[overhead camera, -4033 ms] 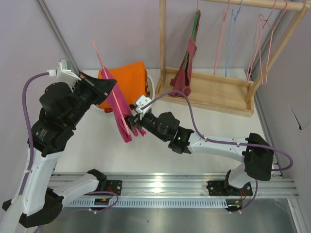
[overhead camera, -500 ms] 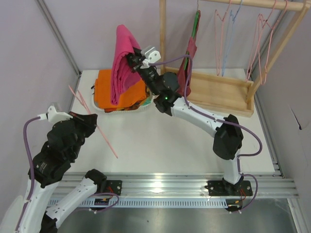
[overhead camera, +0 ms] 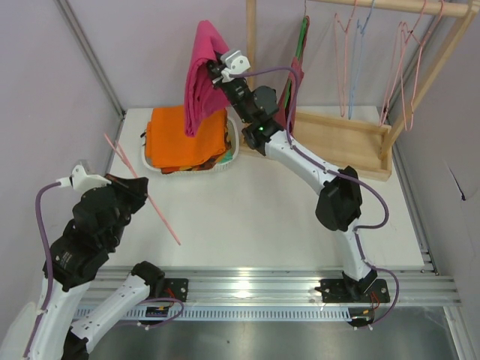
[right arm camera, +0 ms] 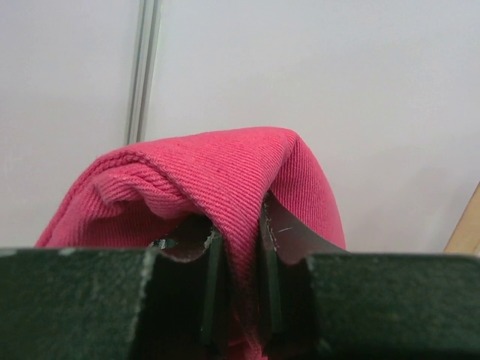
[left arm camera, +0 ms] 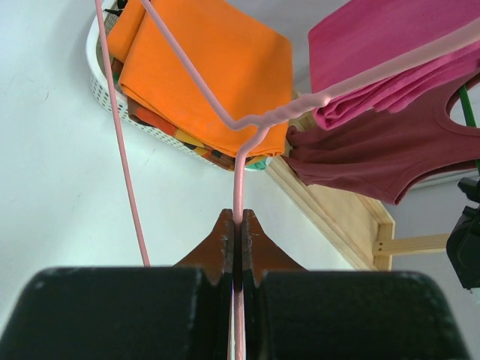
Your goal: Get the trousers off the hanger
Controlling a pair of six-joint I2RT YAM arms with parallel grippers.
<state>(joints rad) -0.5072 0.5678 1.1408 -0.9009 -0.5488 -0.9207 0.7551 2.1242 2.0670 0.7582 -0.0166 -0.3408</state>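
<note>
l pincer (left arm camera: 236,225) clamped on hanger (left arm camera: 238,176); r pincer (right arm camera: 236,251) clamped on trousers (right arm camera: 225,172), hanging above orange cloth (overhead camera: 169,139).

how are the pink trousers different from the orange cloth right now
Pose: the trousers hang draped from the right hand, up over the white basket; the orange cloth lies in that basket.
Shape: the trousers are bunched and drooping; the orange cloth is folded flat.
Colour: the trousers are magenta-pink, the cloth is orange.
Both are soft fabric.
</note>
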